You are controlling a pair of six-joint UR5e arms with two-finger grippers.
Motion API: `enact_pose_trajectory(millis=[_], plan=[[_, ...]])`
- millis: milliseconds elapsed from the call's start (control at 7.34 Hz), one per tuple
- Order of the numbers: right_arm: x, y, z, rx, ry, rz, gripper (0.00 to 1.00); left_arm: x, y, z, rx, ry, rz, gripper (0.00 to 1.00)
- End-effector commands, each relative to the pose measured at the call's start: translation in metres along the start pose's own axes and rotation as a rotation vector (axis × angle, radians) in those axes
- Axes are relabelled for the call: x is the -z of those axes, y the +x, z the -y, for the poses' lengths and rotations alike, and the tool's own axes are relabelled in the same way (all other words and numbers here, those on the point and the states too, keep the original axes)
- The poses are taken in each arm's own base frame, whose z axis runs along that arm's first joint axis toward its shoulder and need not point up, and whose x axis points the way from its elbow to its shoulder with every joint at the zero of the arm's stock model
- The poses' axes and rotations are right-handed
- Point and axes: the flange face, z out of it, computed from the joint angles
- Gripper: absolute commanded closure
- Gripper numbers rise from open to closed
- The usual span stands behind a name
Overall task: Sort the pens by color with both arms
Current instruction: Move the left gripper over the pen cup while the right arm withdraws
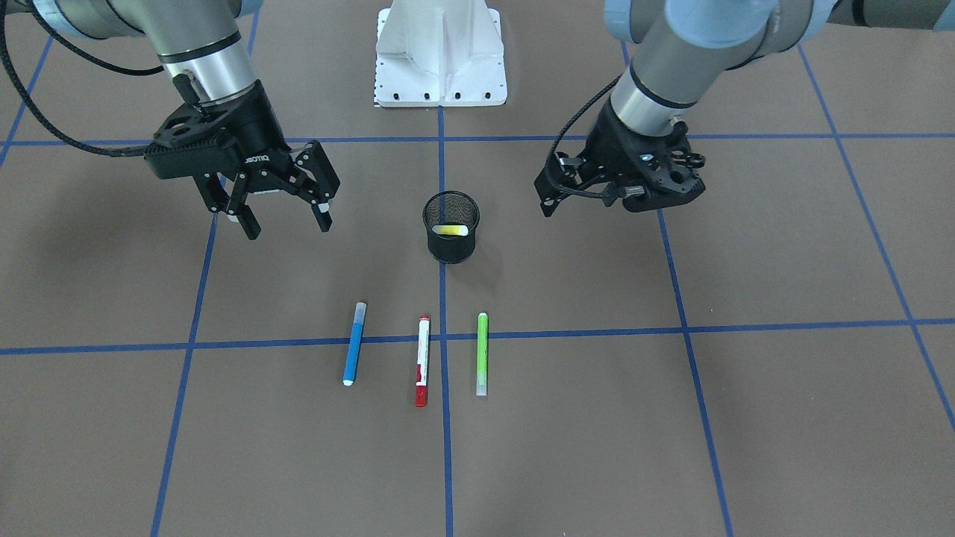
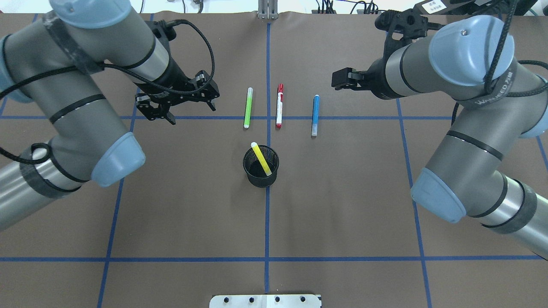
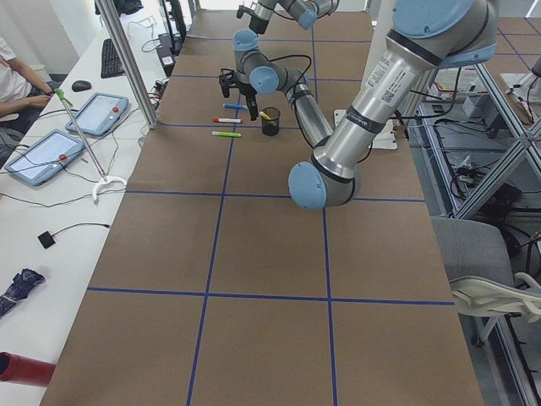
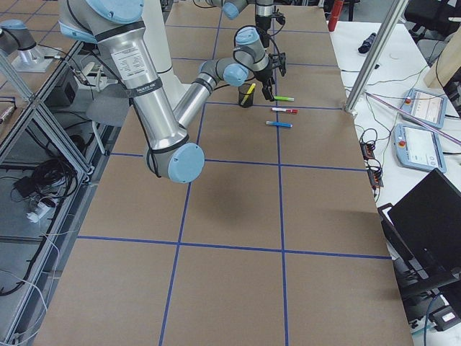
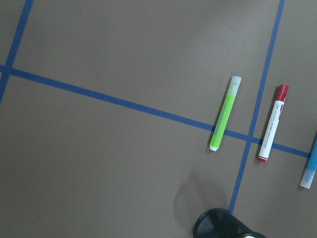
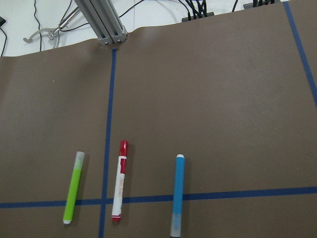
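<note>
Status: one pen of four looks dealt with, three are left.

- Yellow pen: stands tilted inside the cup, tip leaning over the rim. The cup sits on the centre line of the table, on the robot's side of the other pens.
- Green pen, red pen, blue pen: flat on the table in a row, roughly parallel, apart from one another and none touching the cup. The red one lies just beside the centre tape line, the green to the robot's left of it, the blue to the right.
- Right gripper: fingers spread, nothing between them, hanging above the table well apart from the blue pen.
- Left gripper: from overhead its fingers look spread and it carries nothing. It hangs well to the side of the green pen. Its wrist camera looks down on the green and red pens and the cup rim.

Judgement: neither arm is committed to a pick yet. The green pen lies on the left arm's side and the blue on the right arm's, so those look like natural next targets. The red could go to either. Only one container is in view, so I cannot tell where each colour should end up.
</note>
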Motion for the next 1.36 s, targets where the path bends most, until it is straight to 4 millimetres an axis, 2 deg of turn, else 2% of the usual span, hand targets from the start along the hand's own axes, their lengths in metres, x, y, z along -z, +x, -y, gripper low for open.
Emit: enact_pose_trajectory(millis=[0,136,272,408,545,817,953,1225], plan=[[-0.007,0.025,-0.002,0.045,-0.023,-0.032,0.02,-0.034,0.064,0.008,0.024,-0.102,0.041,0.01],[-0.009,0.029,-0.003,0.048,-0.017,-0.020,0.02,-0.045,0.078,0.008,0.025,-0.138,0.048,0.01],[-0.013,0.040,-0.007,0.050,-0.014,-0.015,0.02,-0.063,0.084,0.001,0.011,-0.161,0.064,0.08],[-0.016,0.049,-0.010,0.052,-0.010,-0.006,0.02,-0.062,0.084,0.002,-0.023,-0.198,0.055,0.11],[-0.018,0.053,-0.011,0.052,-0.011,-0.008,0.02,-0.060,0.077,0.018,-0.041,-0.286,0.034,0.12],[-0.019,0.052,-0.012,0.051,-0.011,-0.008,0.02,-0.072,0.075,0.022,-0.032,-0.326,0.033,0.12],[-0.019,0.052,-0.012,0.051,-0.011,-0.008,0.02,-0.085,0.077,0.030,-0.031,-0.324,0.028,0.13],[-0.020,0.054,-0.012,0.050,-0.011,-0.012,0.02,-0.093,0.082,0.027,-0.002,-0.329,0.028,0.24]])
